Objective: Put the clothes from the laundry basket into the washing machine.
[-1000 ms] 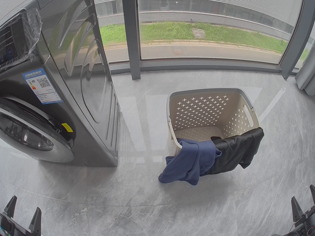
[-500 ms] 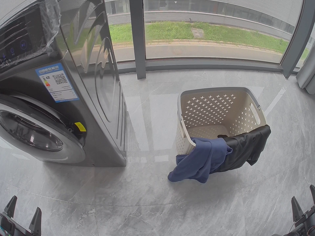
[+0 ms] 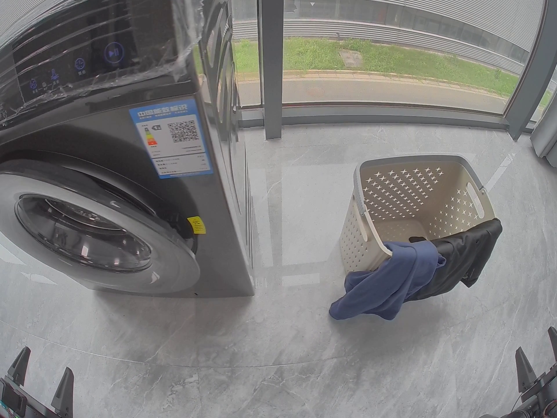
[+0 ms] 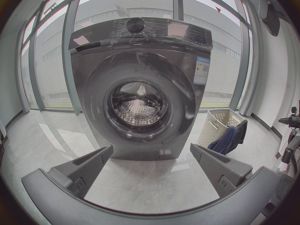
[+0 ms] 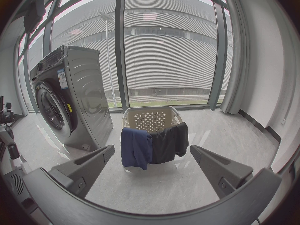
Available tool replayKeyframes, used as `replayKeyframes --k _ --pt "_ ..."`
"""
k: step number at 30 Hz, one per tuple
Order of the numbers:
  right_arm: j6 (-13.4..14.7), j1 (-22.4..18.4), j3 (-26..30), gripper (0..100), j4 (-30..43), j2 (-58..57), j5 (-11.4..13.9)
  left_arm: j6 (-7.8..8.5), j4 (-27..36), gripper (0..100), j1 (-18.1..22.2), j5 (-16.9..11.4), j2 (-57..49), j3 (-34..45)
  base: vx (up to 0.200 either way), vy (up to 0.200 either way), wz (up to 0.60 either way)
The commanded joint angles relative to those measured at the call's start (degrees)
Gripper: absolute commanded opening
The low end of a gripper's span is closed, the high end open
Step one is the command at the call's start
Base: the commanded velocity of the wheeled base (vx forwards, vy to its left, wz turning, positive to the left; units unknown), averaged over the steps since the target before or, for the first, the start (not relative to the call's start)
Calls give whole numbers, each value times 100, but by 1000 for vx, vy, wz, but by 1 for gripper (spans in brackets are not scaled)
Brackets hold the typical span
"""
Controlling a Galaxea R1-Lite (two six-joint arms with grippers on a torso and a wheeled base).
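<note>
1. Head view: a beige laundry basket with star-shaped holes stands upright on the grey marble floor. It is to the right of the washing machine, well apart from it, and near the window.
2. Two pieces of clothing are draped over the basket's near rim, side by side and touching. A blue garment is on the left and a black garment on the right.
3. Most of each piece hangs down the outside of the basket wall, and only the upper edges lie inside. The blue garment hangs lower, down to about floor level.
4. The washing machine is a dark grey front loader. Its round door is ajar, and the left wrist view shows the steel drum through the glass. Plastic film covers the control panel.
5. The left claw sits low at the near left and faces the machine's door. Its fingers are spread wide, well short of the machine.
6. The right claw sits low at the near right and faces the basket. Its fingers are also spread wide, well apart from both garments.
</note>
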Motion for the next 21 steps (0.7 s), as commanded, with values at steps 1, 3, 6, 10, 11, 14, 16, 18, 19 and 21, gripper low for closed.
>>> replayKeyframes --k 1,3,6,10,11,14,16,18,19,21 --pt "-2 0 101 100 0 -93 0 -2 -4 100 1 4 -92 90 0 0 0" --pt "-2 0 101 100 0 -93 0 -2 -4 100 1 4 -92 90 0 0 0" --pt "-2 0 101 100 0 -93 0 -2 -4 100 1 4 -92 90 0 0 0" --pt "-2 -9 101 100 0 -93 0 -2 -4 100 1 4 -92 90 0 0 0" --pt "-2 -9 101 100 0 -93 0 -2 -4 100 1 4 -92 90 0 0 600" --pt "-2 -9 101 100 0 -93 0 -2 -4 100 1 4 -92 90 0 0 400" --pt "-2 0 101 100 0 -93 0 -2 -4 100 1 4 -92 90 0 100 0" --pt "-2 0 101 100 0 -93 0 -2 -4 100 1 4 -92 90 0 200 0" --pt "-2 0 101 100 0 -93 0 -2 -4 100 1 4 -92 90 0 200 0" --pt "-2 0 101 100 0 -93 0 -2 -4 100 1 4 -92 90 0 200 0"
